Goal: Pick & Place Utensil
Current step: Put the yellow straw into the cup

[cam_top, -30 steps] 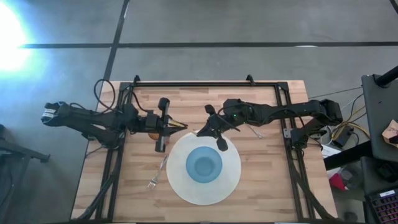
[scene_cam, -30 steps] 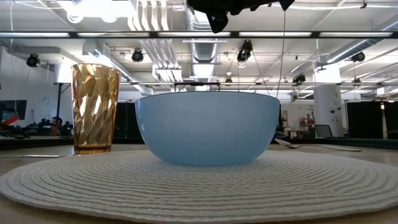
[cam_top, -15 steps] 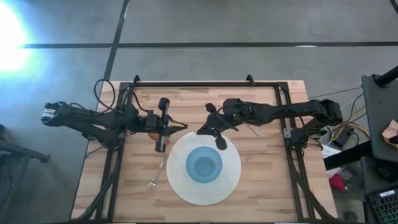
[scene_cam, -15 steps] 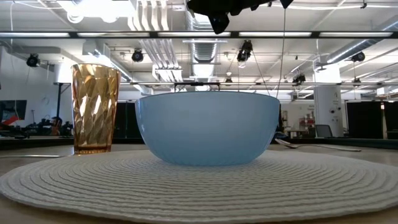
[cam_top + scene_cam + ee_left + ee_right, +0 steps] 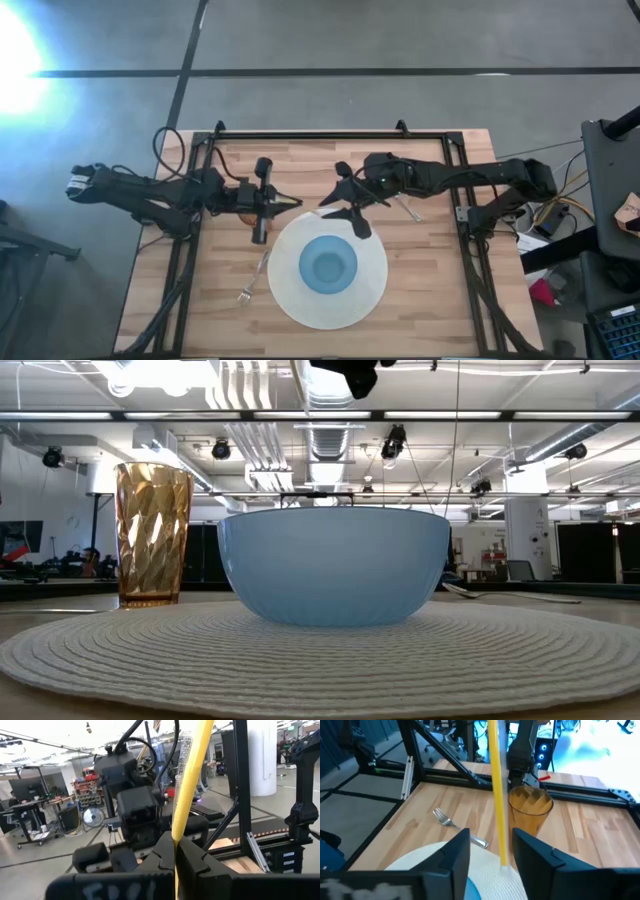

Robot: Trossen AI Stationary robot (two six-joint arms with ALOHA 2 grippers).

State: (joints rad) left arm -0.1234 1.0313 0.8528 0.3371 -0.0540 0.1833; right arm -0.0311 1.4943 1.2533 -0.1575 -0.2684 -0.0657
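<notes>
Since the earlier frame the fingers of the right gripper (image 5: 491,851) have been partly opened and the gripper has been drawn a little up and away, so that in the low view less of it is seen at the top edge. Nearest in the low view, a woven placemat (image 5: 320,660) is laid on the wooden table (image 5: 420,290), and a pale blue bowl (image 5: 335,565) is set at its middle. Behind the bowl an amber cup (image 5: 152,535) is stood upright to one side and a spoon (image 5: 500,595) is laid flat to the other; a fork (image 5: 252,280) is left beside the placemat. Farther back, above the placemat's far edge and near the cup, the yellow utensil (image 5: 496,795) is held in the air by the left gripper (image 5: 175,847), whose fingers are clamped partway along it. One end is seen in the gap between the right gripper's parted fingers and appears to be touched by neither. The utensil is judged to be light, thin and stiff, with a smooth shaft that may slip or swing when pinched at one end only; a hold nearer the middle, square across the shaft, would be steadier
</notes>
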